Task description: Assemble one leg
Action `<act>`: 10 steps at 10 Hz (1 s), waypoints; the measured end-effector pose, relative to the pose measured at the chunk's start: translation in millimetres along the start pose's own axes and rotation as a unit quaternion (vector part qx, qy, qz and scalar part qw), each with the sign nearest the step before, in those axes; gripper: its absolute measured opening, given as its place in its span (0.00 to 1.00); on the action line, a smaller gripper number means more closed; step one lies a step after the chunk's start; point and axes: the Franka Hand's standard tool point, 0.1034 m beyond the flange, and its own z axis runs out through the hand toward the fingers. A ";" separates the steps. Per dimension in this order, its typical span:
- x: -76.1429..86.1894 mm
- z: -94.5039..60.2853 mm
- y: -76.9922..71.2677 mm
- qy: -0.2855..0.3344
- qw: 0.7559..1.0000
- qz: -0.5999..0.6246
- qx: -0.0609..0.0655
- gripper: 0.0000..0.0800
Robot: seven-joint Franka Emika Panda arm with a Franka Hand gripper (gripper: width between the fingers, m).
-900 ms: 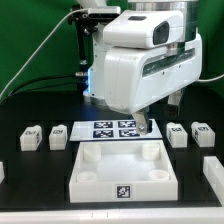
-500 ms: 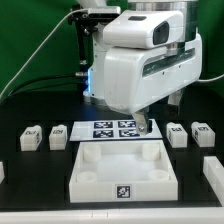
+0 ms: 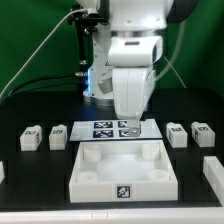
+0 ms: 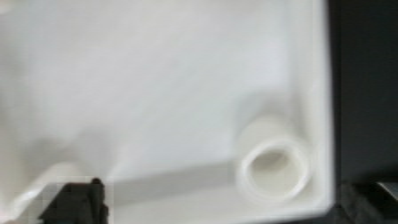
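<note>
Several small white legs with tags lie on the black table: two on the exterior view's left and two on its right. The large white square tabletop lies in front, corner sockets up. My gripper hangs over the tabletop's back edge, by the marker board, and holds nothing. In the wrist view the tabletop's white surface fills the picture with a round socket. One dark fingertip shows far to one side, and my gripper looks open.
The robot base and cables stand behind the marker board. White parts are partly cut off at the exterior view's left edge and right edge. A green wall backs the scene.
The arm's upper body and wrist have turned and now stand narrower and more upright. The gripper stays near the tabletop's back edge. The parts have not moved.
</note>
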 end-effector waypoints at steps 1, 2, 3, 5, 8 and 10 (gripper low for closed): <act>-12.1 13.6 -11.7 0.003 0.999 -0.033 0.000 0.81; -24.0 29.1 -19.3 0.008 0.998 -0.060 -0.004 0.81; -29.5 39.1 -23.0 0.010 0.999 -0.047 0.000 0.81; -29.3 46.0 -21.4 0.012 0.999 -0.043 0.001 0.81; -28.6 47.4 -20.1 0.013 0.999 -0.039 -0.005 0.68; -28.7 47.4 -20.1 0.013 0.999 -0.038 -0.005 0.44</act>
